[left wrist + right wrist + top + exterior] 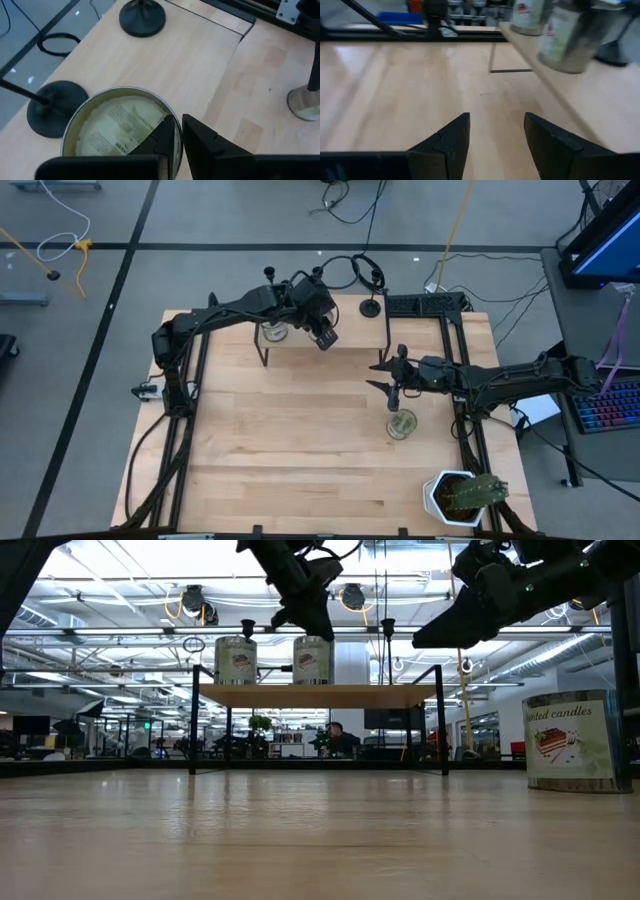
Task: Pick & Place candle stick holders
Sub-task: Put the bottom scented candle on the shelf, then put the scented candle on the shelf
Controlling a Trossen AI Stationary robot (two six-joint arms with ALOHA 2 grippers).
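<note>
A raised wooden shelf point(320, 695) stands at the table's far middle. On it are two candle tins, and matte-black candle stick holders point(248, 630) point(388, 630) rise behind them. Two round holder bases point(142, 17) point(52, 107) rest flat on the shelf beside the open tin point(115, 125). My left gripper point(178, 142) reaches down onto that tin point(313, 660) and is shut on it. My right gripper point(495, 135) point(385, 375) hovers open and empty above the table, right of centre, touching no holder. My left gripper pinches the open tin's rim point(176, 131) on the side away from the two holder bases. One finger point(157, 140) is inside the tin and the other point(205, 142) outside. The fingers come from above, slanting down. The tin stands upright with its bottom on the shelf.
A second tin point(274, 332) stands on the shelf's left part. A third tin point(402, 423) stands on the table near my right gripper. A potted cactus point(462, 495) stands at the near right corner. The shelf's thin black legs point(192, 725) stand on the table.
</note>
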